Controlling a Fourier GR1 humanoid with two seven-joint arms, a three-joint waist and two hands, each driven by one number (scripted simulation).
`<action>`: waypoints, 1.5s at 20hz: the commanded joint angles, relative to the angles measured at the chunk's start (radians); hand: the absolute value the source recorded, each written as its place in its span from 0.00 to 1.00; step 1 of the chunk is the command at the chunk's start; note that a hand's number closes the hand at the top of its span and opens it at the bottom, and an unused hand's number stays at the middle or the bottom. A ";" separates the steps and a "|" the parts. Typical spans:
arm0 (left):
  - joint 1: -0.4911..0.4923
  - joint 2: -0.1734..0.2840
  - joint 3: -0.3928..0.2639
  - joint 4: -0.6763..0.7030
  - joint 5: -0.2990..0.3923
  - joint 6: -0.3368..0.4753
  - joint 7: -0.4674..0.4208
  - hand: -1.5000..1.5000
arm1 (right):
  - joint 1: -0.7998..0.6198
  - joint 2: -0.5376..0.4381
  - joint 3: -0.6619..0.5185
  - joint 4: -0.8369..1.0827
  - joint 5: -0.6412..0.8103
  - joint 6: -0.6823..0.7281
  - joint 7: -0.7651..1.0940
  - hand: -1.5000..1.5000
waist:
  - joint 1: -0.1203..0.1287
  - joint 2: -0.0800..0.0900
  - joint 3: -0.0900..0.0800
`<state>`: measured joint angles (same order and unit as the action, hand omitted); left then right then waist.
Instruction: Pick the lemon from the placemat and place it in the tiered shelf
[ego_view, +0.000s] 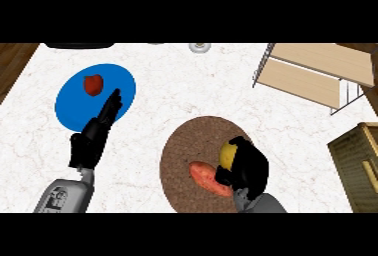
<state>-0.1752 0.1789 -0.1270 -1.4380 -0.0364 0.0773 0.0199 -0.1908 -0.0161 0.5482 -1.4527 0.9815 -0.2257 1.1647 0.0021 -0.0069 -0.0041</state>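
i'm at the grasp step: my right robot hand (247, 167) sits over the brown placemat (184, 145) with its fingers curled round the lemon (229, 151), which shows only as a yellow sliver at the hand's upper left edge, the rest hidden. whether it is off the mat i can't tell. an orange-red vegetable (209, 180) lies just to the left of that hand, touching or nearly so. next i judge a lift, then a carry up and to the right to the tiered shelf (314, 75), well apart. my left robot hand (92, 140) rests open, fingers straight, pointing at the blue plate (74, 105).
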 joint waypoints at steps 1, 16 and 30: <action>-0.002 -0.010 -0.002 -0.001 -0.017 -0.003 -0.010 0.50 | 0.006 0.015 0.047 0.049 0.034 -0.056 0.147 1.00 | 0.000 0.007 0.004; -0.002 -0.053 -0.022 -0.002 -0.027 -0.016 0.008 0.50 | -0.594 0.016 0.002 0.370 -0.224 -0.234 0.036 1.00 | 0.034 0.011 0.004; -0.008 -0.018 0.035 0.024 -0.026 -0.018 0.005 0.50 | -0.834 0.016 -0.100 0.275 0.109 -0.229 0.262 1.00 | -0.010 -0.004 0.002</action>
<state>-0.1825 0.1549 -0.1096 -1.4425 -0.0573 0.0521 0.0429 -0.9359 -0.0093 0.4764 -1.1623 0.9856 -0.4813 1.1498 0.0061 -0.0073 -0.0012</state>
